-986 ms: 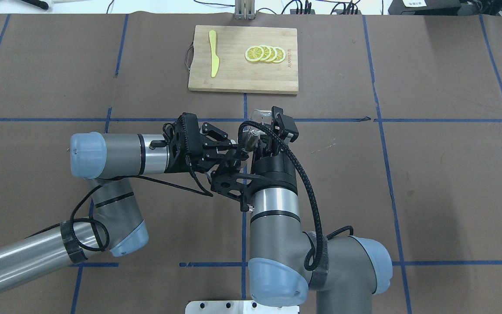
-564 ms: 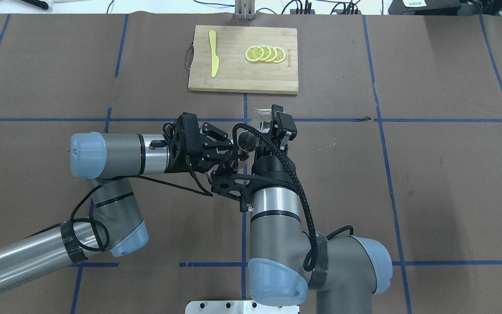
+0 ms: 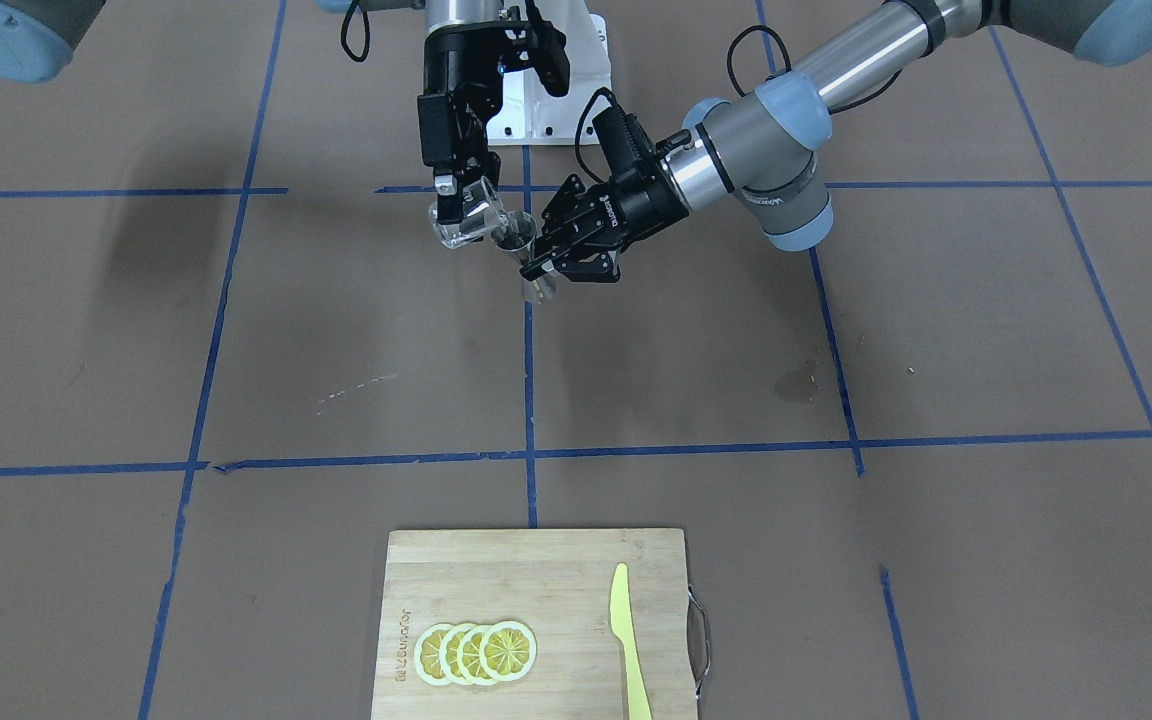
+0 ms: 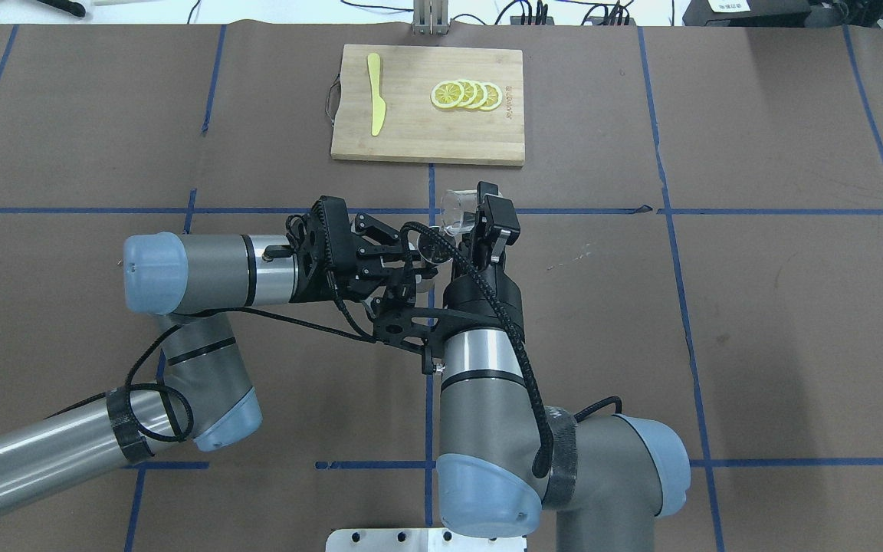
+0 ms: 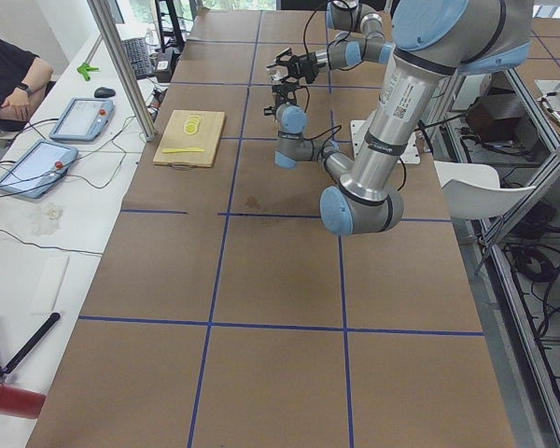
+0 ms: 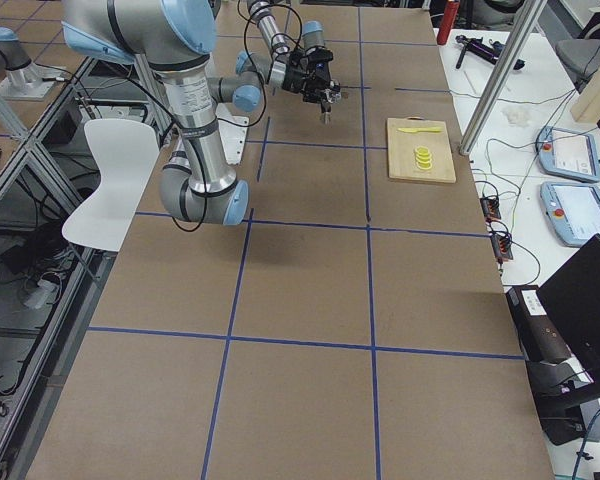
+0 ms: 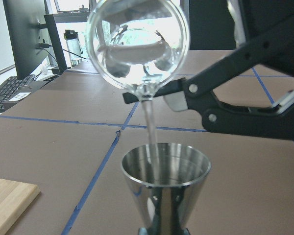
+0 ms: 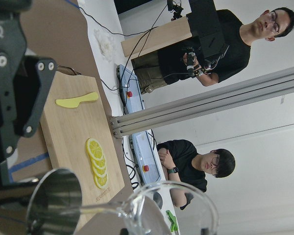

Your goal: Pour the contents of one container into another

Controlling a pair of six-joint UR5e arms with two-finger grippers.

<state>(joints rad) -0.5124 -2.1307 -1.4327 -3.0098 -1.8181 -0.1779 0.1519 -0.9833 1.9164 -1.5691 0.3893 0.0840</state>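
Note:
The clear glass cup [image 3: 466, 222] is tipped over in my right gripper [image 3: 460, 203], which is shut on it above the table's middle. A thin stream [image 7: 149, 122] runs from the cup's lip [image 7: 137, 46] into the steel jigger [image 7: 165, 181] just below. My left gripper [image 3: 540, 268] is shut on the jigger [image 3: 528, 262] at its waist and holds it upright off the table. From overhead the cup [image 4: 457, 207] lies just beyond the jigger [image 4: 434, 245], with both grippers close together. In the right wrist view the cup's rim [image 8: 171, 210] sits beside the jigger's mouth [image 8: 56, 196].
A bamboo cutting board [image 4: 426, 138] lies at the far middle of the table, with lemon slices [image 4: 466, 95] and a yellow knife [image 4: 375, 93] on it. People [image 8: 220, 44] sit and stand beyond the far edge. A damp stain [image 3: 798, 382] marks the brown cover.
My right wrist has turned a little and tipped the cup further towards the jigger. The left arm and the jigger have barely moved.

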